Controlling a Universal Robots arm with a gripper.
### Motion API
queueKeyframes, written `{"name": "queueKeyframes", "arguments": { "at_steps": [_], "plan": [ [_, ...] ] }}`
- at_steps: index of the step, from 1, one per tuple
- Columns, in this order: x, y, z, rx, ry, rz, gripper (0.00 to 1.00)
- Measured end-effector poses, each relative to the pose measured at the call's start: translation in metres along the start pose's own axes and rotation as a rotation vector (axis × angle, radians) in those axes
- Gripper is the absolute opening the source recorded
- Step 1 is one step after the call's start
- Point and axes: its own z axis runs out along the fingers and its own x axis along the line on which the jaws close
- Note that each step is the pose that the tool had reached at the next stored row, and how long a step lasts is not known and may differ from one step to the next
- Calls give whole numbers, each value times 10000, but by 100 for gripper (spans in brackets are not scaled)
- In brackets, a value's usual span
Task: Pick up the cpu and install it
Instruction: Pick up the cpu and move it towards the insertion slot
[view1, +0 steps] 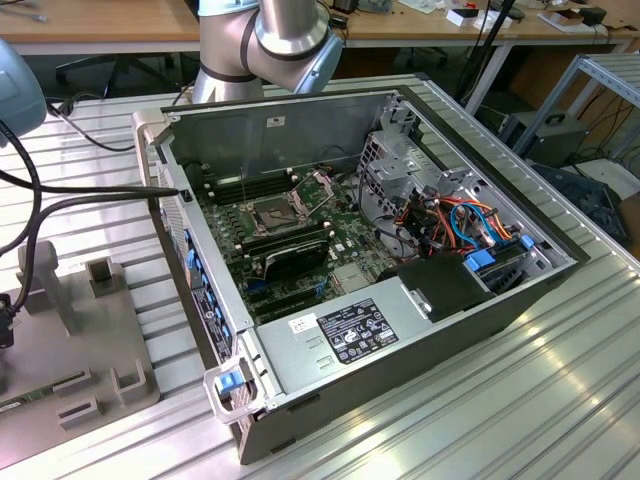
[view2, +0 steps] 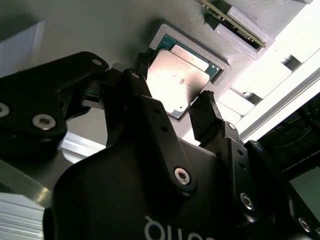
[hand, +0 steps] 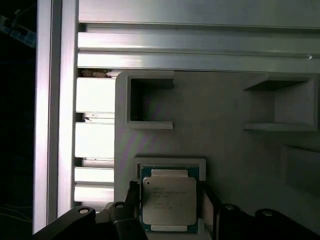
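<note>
No print is legible: fine lettering on the cpu at the tip of the end effector, partial white letters on its body, a printed label on the power supply.

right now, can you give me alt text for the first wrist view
A silvery cpu lies in a square recess of a grey holder, between the black fingers of the open gripper. Empty pockets in the holder and aluminium rails lie beyond.

cpu: square, silvery-tan lid, green edge; flat in square recess of grey holder.
</note>
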Motion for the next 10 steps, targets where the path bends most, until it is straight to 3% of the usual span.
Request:
{"name": "queueKeyframes", "arguments": {
  "at_steps": [10],
  "plan": [
    [0,0,21,1,1,-32,60]
  ]
}}
